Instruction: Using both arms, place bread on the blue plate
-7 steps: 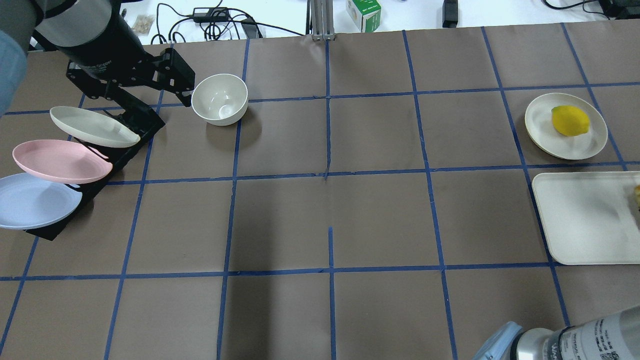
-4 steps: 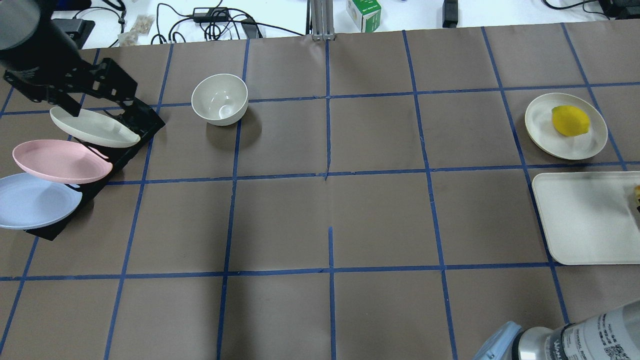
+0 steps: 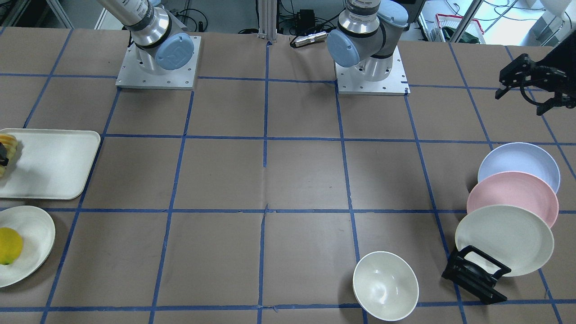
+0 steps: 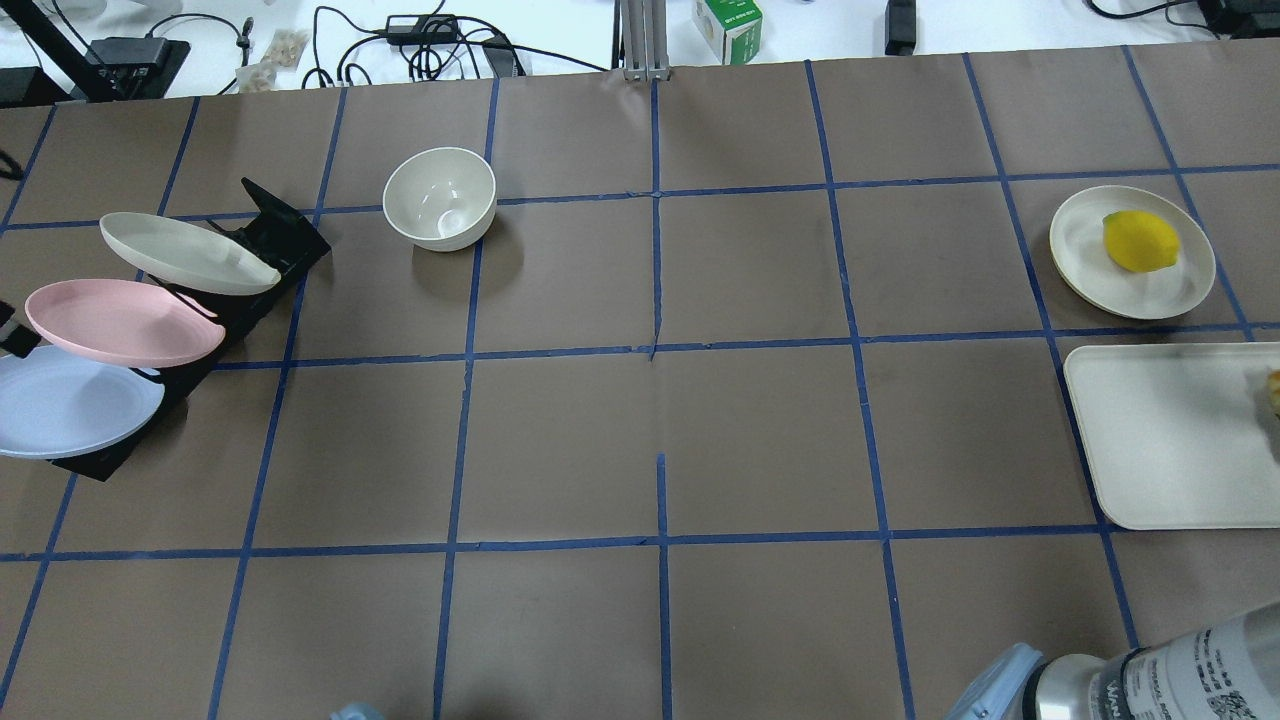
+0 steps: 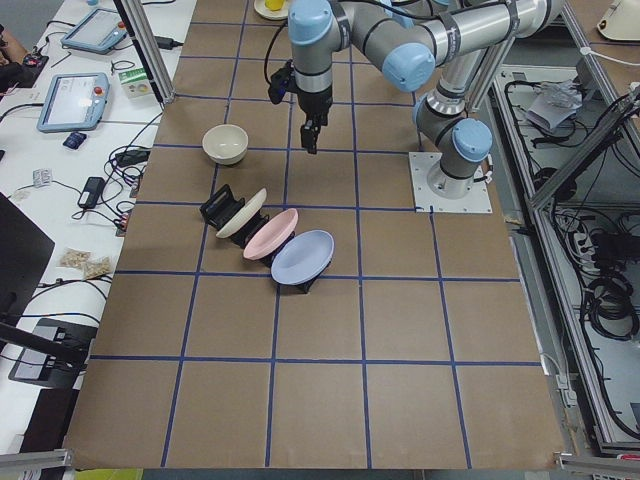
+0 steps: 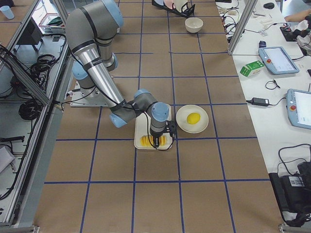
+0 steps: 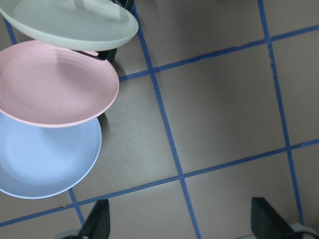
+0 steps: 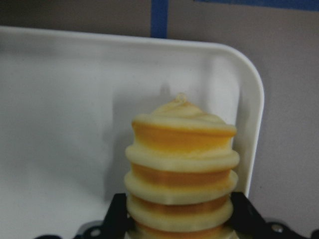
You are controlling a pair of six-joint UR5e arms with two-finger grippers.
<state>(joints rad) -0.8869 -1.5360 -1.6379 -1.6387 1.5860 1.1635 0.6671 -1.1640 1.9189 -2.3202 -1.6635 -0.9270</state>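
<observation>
The bread (image 8: 182, 169) lies on a cream tray (image 4: 1170, 440) at the table's right end, and shows at the frame edge in the front view (image 3: 8, 145). My right gripper (image 8: 182, 215) stands over the bread, with a finger pressed to each of its sides. The exterior right view shows the same gripper (image 6: 156, 141) there. The blue plate (image 3: 517, 164) leans in a black rack, nearest the robot. My left gripper (image 3: 519, 101) is open and empty, raised above the table on the robot's side of the blue plate (image 7: 45, 164). The overhead view also shows the plate (image 4: 70, 400).
A pink plate (image 3: 513, 195) and a cream plate (image 3: 504, 238) lean in the same black rack (image 3: 477, 274). A white bowl (image 3: 385, 285) stands beside it. A yellow fruit (image 4: 1140, 241) sits on a small cream plate (image 4: 1085, 255) beyond the tray.
My left arm has swung from near the white bowl and the rack's far end off the overhead view's left edge. The right arm and the bread have not moved.
</observation>
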